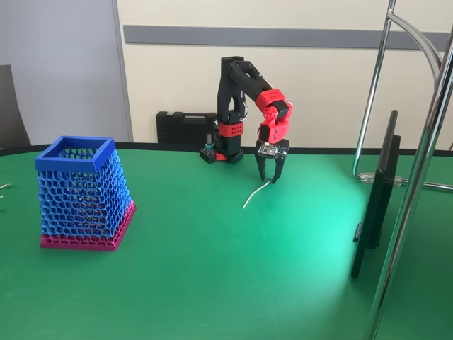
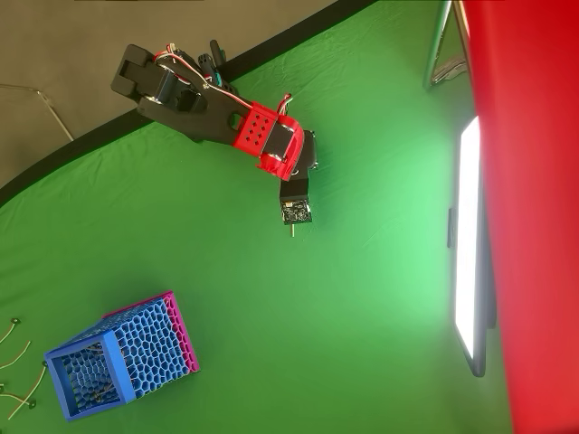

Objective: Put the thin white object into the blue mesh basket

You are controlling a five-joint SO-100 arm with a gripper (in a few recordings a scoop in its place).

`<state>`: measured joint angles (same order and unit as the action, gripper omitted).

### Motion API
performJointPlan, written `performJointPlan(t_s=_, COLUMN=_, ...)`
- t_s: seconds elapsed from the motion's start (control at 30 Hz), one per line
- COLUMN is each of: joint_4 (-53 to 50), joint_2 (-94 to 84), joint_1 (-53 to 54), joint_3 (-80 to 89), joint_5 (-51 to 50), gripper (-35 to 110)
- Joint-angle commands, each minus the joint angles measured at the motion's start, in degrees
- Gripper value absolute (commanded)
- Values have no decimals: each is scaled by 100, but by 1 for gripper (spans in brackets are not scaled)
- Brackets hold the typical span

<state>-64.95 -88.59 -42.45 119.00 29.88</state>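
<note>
Thin white object (image 1: 256, 193): a slender, slightly curved strip. Its upper end sits between the tips of the black pincer (image 1: 272, 178), which is part open; the lower end slants down to the left, at or just above the green cloth-like surface (image 1: 212, 283). Arm of red and black segments, pincer pointing downward. Blue mesh basket (image 1: 83, 193): tapered, square, honeycomb lattice walls, solid blue rim, magenta base band. It stands upright on the surface, well apart from the pincer, at left in the fixed view.
</note>
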Motion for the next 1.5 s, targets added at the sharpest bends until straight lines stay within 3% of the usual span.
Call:
performJointPlan(t_s=0.0, joint_4=-9, joint_2=26, joint_1=-26, joint_3=-158, joint_5=-35, gripper=16)
performJointPlan(t_s=0.2, joint_4=-9, joint_2=272, joint_1=0, joint_3=-220, joint_5=-53, gripper=14)
performJointPlan(t_s=0.4, joint_4=-9, joint_2=448, joint_1=62, joint_3=-360, joint_5=-53, gripper=1)
performJointPlan(t_s=0.77, joint_4=-53, joint_2=-176, joint_1=598, joint_3=-1600, joint_5=-246, gripper=1)
performJointPlan(t_s=1.1, joint_4=598, joint_2=-668, joint_1=1626, joint_3=-3234, joint_5=-1415, gripper=1)
performJointPlan(t_s=1.47, joint_4=1951, joint_2=-844, joint_1=3656, joint_3=-4201, joint_5=-3234, gripper=1)
